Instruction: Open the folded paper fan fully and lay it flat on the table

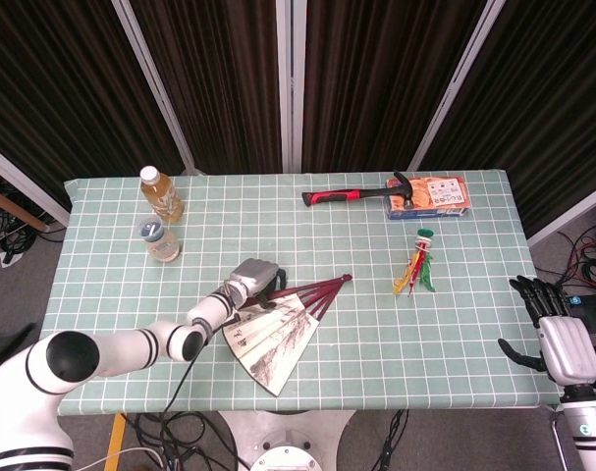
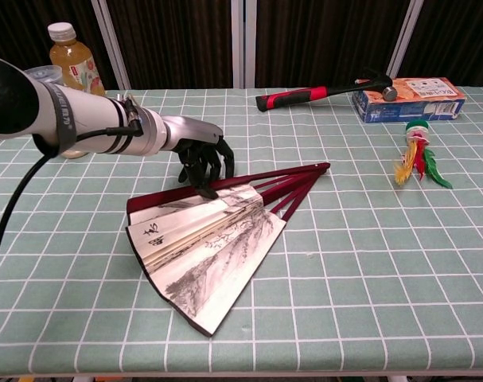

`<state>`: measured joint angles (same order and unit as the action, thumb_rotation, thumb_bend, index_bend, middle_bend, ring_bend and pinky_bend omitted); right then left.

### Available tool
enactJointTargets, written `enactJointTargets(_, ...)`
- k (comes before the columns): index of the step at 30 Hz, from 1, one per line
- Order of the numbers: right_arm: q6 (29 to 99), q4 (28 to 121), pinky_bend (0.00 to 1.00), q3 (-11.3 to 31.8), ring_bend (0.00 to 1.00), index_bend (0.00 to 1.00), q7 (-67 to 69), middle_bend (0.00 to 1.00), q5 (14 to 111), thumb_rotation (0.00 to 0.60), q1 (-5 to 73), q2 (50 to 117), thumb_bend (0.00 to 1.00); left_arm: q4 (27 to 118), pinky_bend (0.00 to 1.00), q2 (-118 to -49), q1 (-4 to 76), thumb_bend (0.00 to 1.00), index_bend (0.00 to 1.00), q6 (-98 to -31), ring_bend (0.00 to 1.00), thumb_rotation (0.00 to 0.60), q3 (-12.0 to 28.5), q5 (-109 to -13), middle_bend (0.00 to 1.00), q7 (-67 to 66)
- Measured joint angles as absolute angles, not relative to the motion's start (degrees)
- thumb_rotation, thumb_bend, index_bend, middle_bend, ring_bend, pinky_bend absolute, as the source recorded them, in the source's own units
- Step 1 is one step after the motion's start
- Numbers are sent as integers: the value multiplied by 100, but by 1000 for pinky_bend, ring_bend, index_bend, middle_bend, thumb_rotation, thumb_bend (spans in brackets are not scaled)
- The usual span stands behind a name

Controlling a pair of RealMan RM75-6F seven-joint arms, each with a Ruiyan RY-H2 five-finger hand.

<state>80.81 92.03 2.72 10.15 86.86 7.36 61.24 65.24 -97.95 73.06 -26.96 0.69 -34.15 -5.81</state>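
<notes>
Lying partly spread near the front edge of the green gridded table (image 1: 455, 324): one paper fan (image 2: 209, 239), ink landscape and calligraphy on its leaf, dark red ribs converging at a pivot that points toward the right. The leaf forms a wedge (well short of a full half-circle), and the fan rests flat on the cloth.

Left hand (image 2: 200, 155): fingers curled downward, dark fingertips (image 2: 205, 188) pressing on the fan's uppermost red rib near the leaf's top edge. The hand has the rib between thumb and fingers; whether it pinches the rib cannot be told.

Right hand (image 1: 553, 329): off the table's right end, fingers apart and extended, holding nothing.

Other items: hammer (image 1: 352, 194) with red-and-black handle at the far side, its head touching an orange box (image 1: 433, 196); a feathered shuttlecock toy (image 1: 419, 263) right of centre, well apart from the fan; a juice bottle (image 1: 160, 192) at far left, a smaller capped bottle (image 1: 160, 240) just in front of it.
</notes>
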Motion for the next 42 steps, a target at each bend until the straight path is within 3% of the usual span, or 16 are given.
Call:
enactJointTargets(6,8119,9195,0,277,0,96,1055,61,8693,600,718,6115,148,6647,729,-9800,7232,347,528,-2918,682,600,135,-3501,680,-669)
enactJointTargets(11,8141,9190,0,278,0,95,1101,61,8710,600,705,6063,149,6924,745,-9584,7156,350,540,-3029,687,600,213,-3601,691,-703)
enactJointTargets(21,7750,9176,0,211,0,96,1680,66,8944,600,963,6036,151,8481,793,-8443,6525,369,579,-4058,707,600,466,-4289,719,-512)
enactJointTargets(27,7190,9290,0,159,0,119,2438,105,9147,600,1362,5993,220,9352,797,-7898,5777,381,584,-4948,710,600,707,-5191,722,193)
enactJointTargets(36,6190,9534,61,272,64,269,4242,197,9220,600,2251,6082,260,9999,783,-7579,4906,383,592,-5916,710,600,1042,-6680,724,1626)
enactJointTargets(42,5440,9539,66,487,65,279,5489,204,9106,600,2984,6282,261,10251,779,-7454,4521,381,592,-6485,710,600,1150,-7599,724,2218)
